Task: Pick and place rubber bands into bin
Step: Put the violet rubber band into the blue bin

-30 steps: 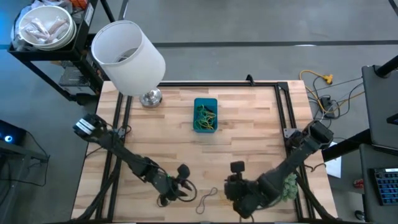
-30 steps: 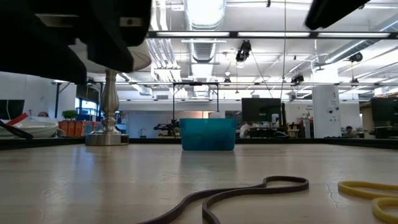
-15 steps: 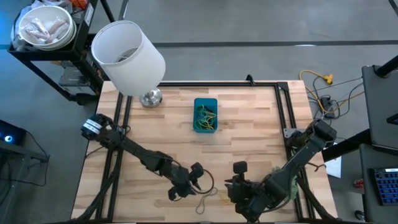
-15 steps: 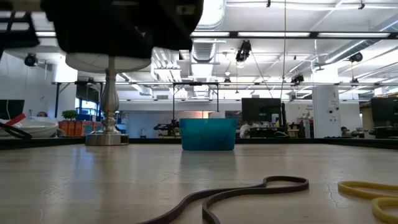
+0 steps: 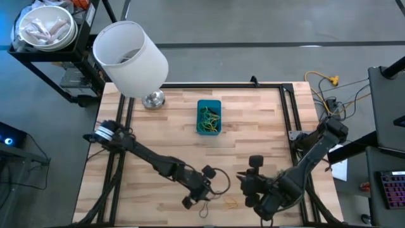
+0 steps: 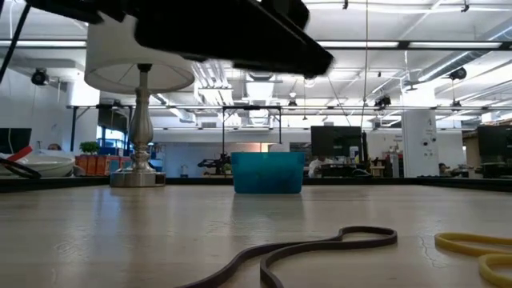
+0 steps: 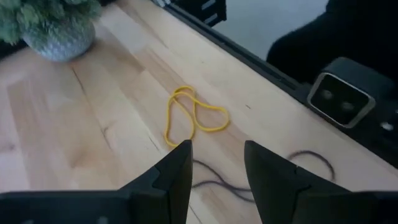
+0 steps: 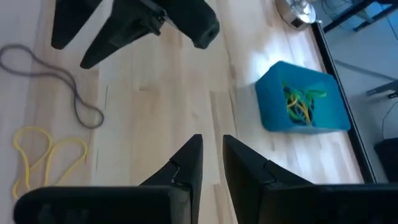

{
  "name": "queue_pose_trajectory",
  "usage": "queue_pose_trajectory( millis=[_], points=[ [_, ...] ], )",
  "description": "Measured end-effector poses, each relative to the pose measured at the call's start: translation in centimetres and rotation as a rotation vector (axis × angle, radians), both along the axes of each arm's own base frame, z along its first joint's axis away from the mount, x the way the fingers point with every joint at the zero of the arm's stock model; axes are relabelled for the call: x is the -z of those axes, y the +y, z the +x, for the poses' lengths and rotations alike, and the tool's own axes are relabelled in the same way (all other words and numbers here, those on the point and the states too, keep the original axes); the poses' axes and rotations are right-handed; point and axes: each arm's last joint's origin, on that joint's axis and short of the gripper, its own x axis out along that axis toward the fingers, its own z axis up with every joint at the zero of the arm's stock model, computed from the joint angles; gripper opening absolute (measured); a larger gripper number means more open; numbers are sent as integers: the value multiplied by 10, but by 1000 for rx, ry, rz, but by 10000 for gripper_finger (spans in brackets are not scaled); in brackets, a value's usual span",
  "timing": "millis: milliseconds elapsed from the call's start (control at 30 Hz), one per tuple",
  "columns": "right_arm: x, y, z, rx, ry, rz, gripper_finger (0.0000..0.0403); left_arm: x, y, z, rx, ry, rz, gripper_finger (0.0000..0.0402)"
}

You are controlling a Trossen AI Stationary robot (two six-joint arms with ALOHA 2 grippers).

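Nearest loose band: yellow rubber band [image 7: 191, 118], flat on the table [image 5: 253, 152], folded into a double loop, lying on the near side of the table, well apart from the bin [image 5: 209, 117].
Second loose band: dark rubber band [image 5: 207, 207], a long thin squiggle just beside the yellow one, on the side away from the plant pot [image 7: 60, 43].
Bands already placed: green and yellow loops inside the bin, which stands mid-table toward the far edge, near the lamp base [image 5: 153, 99].
Long axis: the yellow band's lobes run roughly away from the left fingers, its closed end close to them.
Left gripper [image 7: 216, 163]: hovers just short of the yellow band, fingers spread a moderate gap, nothing between them; the band lies straight ahead.
Right gripper [image 8: 211, 165]: between the loose bands and the bin, pointing left across the table toward the left gripper, fingers a narrow gap apart, nothing held.
Nearer arm: the left, by my judgement; a short advance and descent should straddle the yellow loop.
Writing or brands: none readable.
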Motion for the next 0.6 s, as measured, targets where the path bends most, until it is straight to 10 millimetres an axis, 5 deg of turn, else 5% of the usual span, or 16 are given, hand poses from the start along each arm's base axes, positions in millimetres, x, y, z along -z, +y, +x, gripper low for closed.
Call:
queue_pose_trajectory(
  millis=[367,600],
  points=[
    [34,6,3,-13,-27,112,57,17,0,8,-102,204,-17,130],
    [34,7,4,-50,-12,139,57,32,-13,7,-93,243,-16,130]
  ],
)
